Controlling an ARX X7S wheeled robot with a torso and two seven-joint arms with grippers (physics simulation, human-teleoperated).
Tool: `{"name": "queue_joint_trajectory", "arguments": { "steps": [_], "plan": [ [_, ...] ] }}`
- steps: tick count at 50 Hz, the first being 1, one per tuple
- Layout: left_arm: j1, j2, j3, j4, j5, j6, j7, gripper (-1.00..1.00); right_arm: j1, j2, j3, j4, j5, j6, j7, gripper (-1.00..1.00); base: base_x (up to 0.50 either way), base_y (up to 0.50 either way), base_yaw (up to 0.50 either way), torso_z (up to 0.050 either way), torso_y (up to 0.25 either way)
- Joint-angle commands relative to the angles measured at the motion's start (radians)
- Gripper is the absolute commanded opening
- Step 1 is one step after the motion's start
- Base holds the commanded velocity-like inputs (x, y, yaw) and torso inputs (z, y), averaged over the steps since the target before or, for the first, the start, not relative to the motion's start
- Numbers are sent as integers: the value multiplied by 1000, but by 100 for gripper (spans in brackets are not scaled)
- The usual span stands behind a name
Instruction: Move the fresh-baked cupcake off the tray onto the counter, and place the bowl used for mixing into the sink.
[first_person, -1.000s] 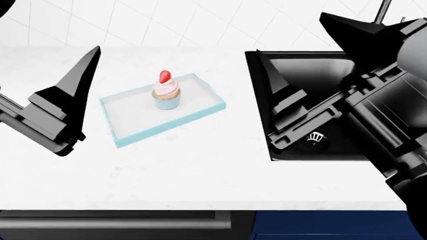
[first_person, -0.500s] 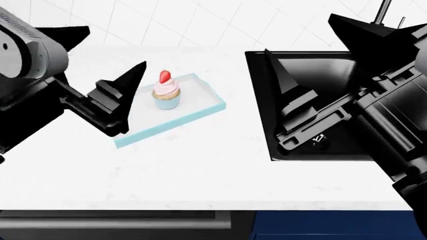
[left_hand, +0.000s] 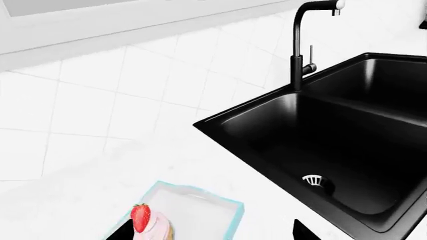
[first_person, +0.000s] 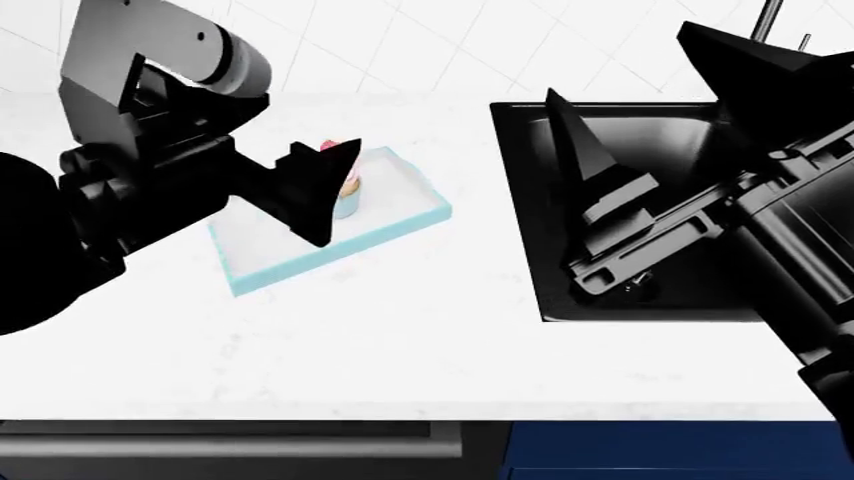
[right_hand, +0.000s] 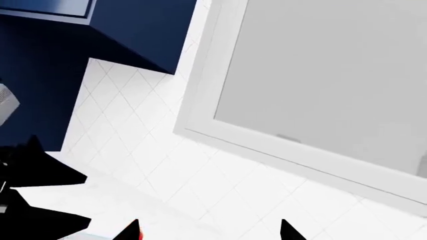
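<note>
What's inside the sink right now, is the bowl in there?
The sink shows only its round metal drain in the left wrist view; no bowl appears there. In the head view, the right gripper covers much of the basin, so that part is hidden.

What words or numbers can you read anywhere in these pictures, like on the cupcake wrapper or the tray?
There are none to read.
The cupcake: pink frosting and a strawberry, no writing on the part that shows.
The tray: plain turquoise rim and white inside, no label.
The sink and its tap: plain black, no brand mark.
The counter and wall tiles: no text or signs.
</note>
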Motion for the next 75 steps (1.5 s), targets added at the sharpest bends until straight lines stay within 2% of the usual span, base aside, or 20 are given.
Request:
{"name": "queue_joint_trajectory", "arguments": {
  "steps": [1,21,41,75],
  "plan": [
    [-13,55,37,-60,10,-14,-5,100,1,0,5,5,-18,-13,4,100,0,0,0,0,0],
    [18,81,86,-93,62,-19,6,100,-7,4,-2,2,-29,-25,-1,100,0,0,0,0,0],
    [-4,150,110,-207,110,0,-4,100,-25,10,-3,-1,-40,-39,-6,100,0,0,0,0,0],
    [2,196,142,-304,146,10,-31,100,-15,19,-15,3,-28,-51,5,100,0,0,0,0,0]
  ]
}}
